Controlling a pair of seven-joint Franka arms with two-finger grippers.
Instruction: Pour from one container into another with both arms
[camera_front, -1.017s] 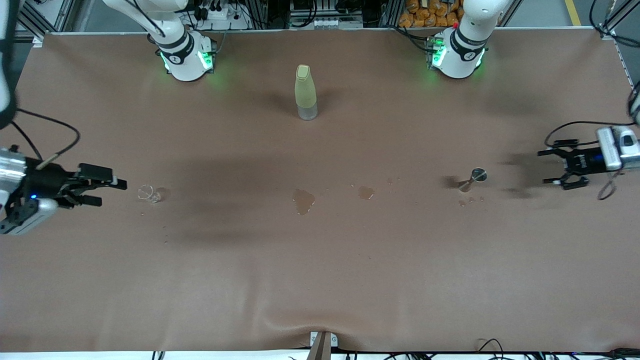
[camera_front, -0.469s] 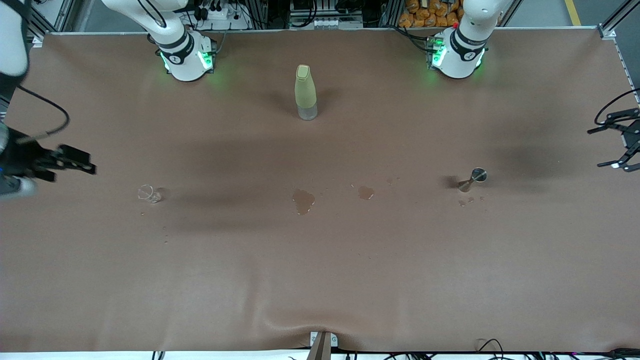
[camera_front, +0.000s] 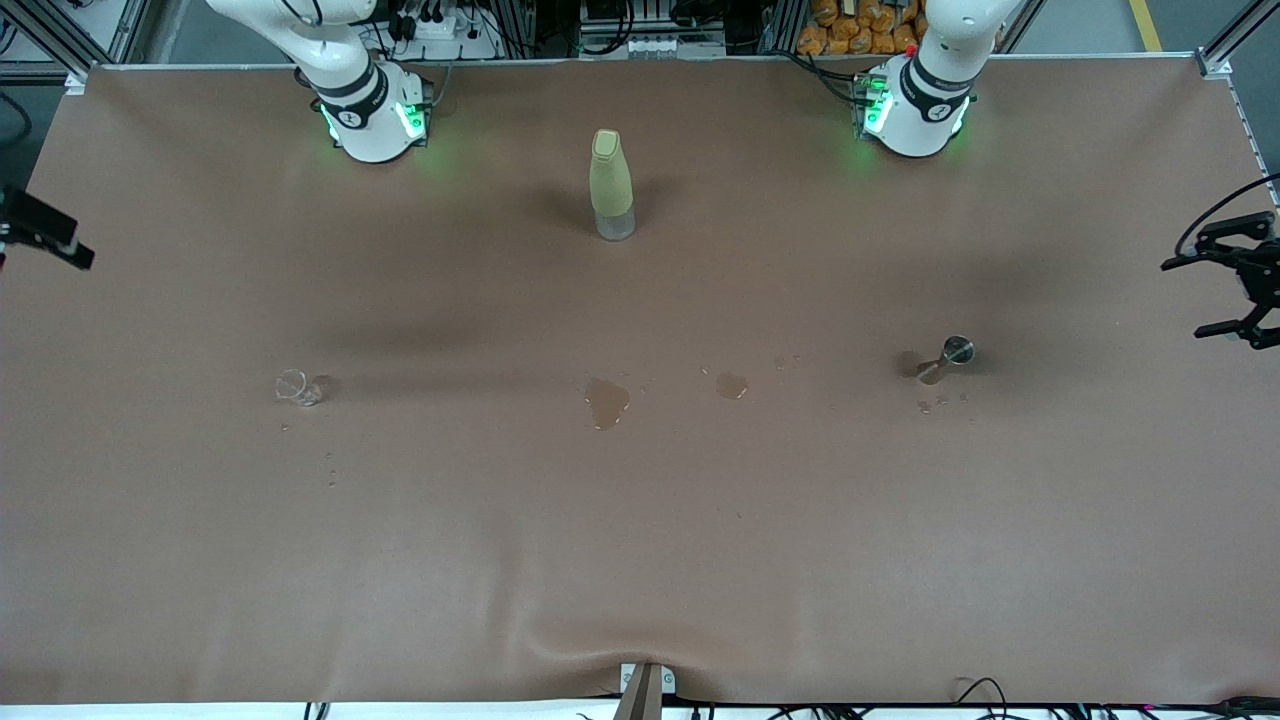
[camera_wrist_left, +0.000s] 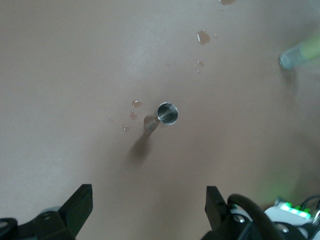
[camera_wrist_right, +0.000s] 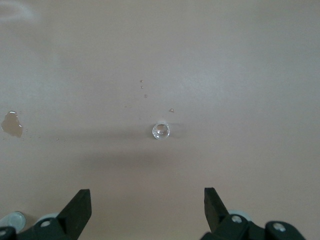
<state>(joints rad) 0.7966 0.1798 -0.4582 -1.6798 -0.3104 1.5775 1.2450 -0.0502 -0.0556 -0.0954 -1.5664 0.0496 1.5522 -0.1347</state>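
Brown desk: tiny clear glass cup stands toward the right arm's edge, near the open, empty right end effector; small silvery hourglass-shaped metal jigger near the open left end effector.

Front camera high, facing robots; wrist cameras look down.

arms: white, black joint bands | bases: green-lit | jaws: black (blocky) | cable: black, looped at left wrist

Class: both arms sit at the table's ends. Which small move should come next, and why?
Probably none: both grippers, left and right, are open, empty and drawn away, the glass cup and jigger stand apart, and spilled puddles suggest pouring is over.
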